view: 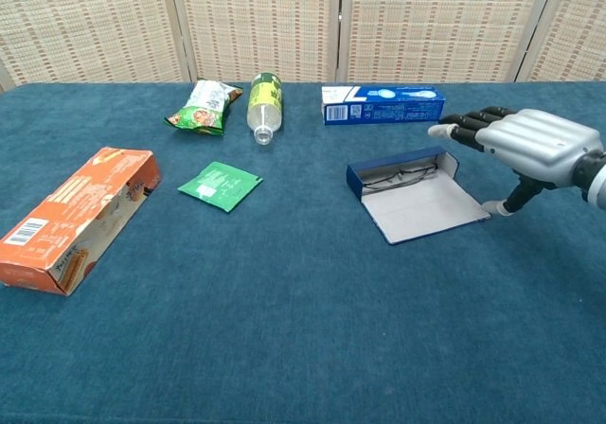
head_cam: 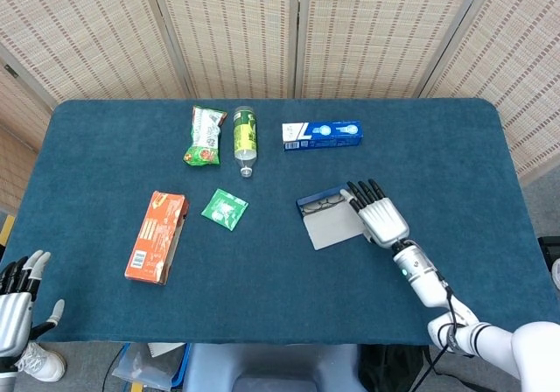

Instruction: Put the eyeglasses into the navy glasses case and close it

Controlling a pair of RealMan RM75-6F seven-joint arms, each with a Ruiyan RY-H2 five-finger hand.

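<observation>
Because the eyeglasses (view: 402,174) already lie in the tray of the navy glasses case (view: 417,197), what remains, as I judge it, is to fold the pale-lined lid over and shut it. That lid lies flat on the tabletop (view: 303,329), hinged toward the robot, its grey lining facing up. The right hand (view: 530,142) hovers just beside the case's right edge, palm down, with its fingers (view: 464,121) extended and a little apart, holding nothing; the thumb points down toward the cloth near the lid's right corner. From the head view the same hand (head_cam: 378,215) appears to overlap the right end of the case, though whether it touches is not clear. This placement probably suits getting under or behind the lid edge to tip it over the glasses.

The left hand (head_cam: 17,300) waits raised at the near left edge of the tabletop, well apart from the case, fingers spread and empty.

Further off lie an orange carton (view: 76,218), a green sachet (view: 220,185), a snack bag (view: 201,107), a plastic bottle (view: 264,104) on its side, and a blue toothpaste box (view: 382,103).
</observation>
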